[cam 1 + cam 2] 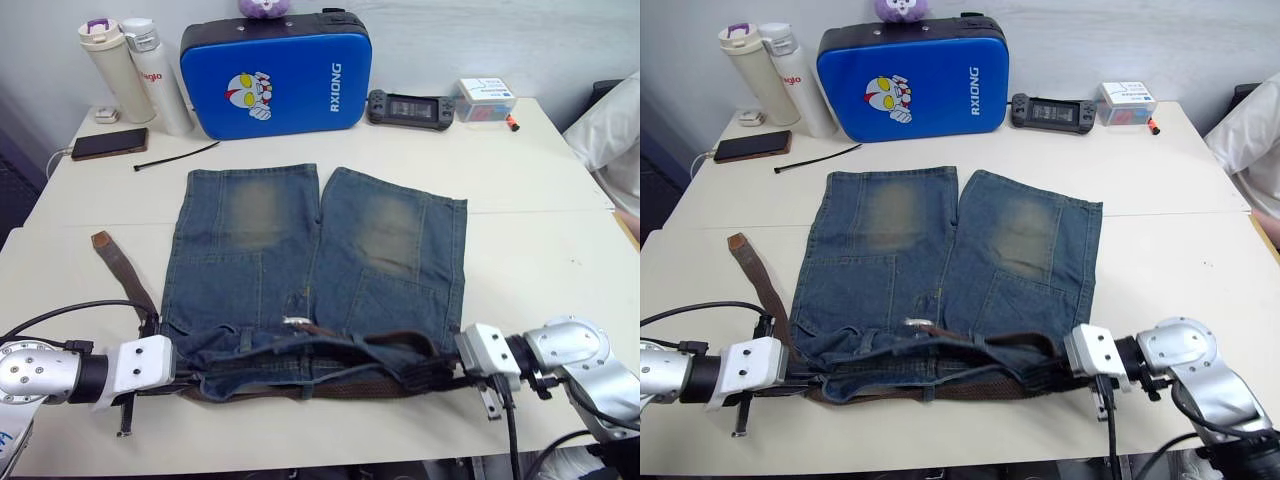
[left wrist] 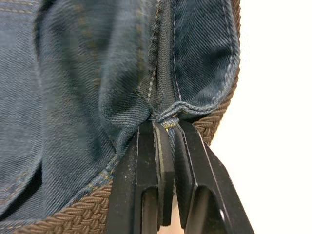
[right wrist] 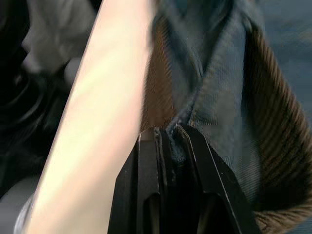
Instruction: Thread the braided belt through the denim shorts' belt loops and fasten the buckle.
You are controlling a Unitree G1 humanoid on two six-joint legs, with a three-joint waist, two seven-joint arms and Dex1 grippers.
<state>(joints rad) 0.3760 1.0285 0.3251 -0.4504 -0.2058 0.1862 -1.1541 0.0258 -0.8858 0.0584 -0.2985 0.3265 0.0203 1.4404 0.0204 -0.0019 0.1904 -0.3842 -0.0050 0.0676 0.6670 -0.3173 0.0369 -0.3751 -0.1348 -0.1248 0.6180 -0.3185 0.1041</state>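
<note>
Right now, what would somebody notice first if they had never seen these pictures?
Probably the denim shorts spread flat mid-table, with the braided belt along the waistband nearest the robot. The left gripper and right gripper each pinch an end of that waistband. Behind stands a bright blue case with a cartoon face.

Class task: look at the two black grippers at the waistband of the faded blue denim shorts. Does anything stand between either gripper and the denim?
Nothing visible does. The left gripper is shut on a fold of the faded blue denim shorts, and the right gripper is shut on the denim at the other end, with the dark brown braided belt lying alongside.
</note>
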